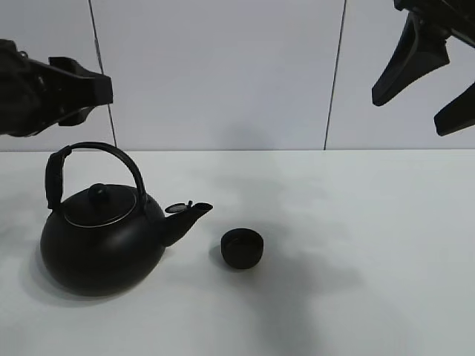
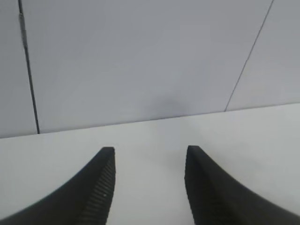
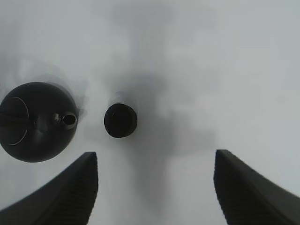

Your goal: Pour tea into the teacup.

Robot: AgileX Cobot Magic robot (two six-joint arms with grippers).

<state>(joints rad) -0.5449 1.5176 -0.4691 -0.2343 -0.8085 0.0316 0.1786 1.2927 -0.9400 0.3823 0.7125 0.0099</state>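
Note:
The small matte-black teacup [image 1: 243,248] stands upright on the white table, just right of the spout of the big black kettle [image 1: 104,237]. The kettle stands upright with its arched handle up and its spout pointing right at the cup. The right wrist view shows the teacup [image 3: 120,120] and the kettle [image 3: 36,121] from above. My left gripper [image 1: 104,93] hangs high above the kettle at the far left; its fingers [image 2: 101,185] stand apart and hold nothing. My right gripper [image 1: 415,107] is open and empty, high at the top right, far from the cup.
A pale panelled wall [image 1: 223,74] with dark vertical seams stands behind the white table [image 1: 356,259]. Nothing else shows on the table.

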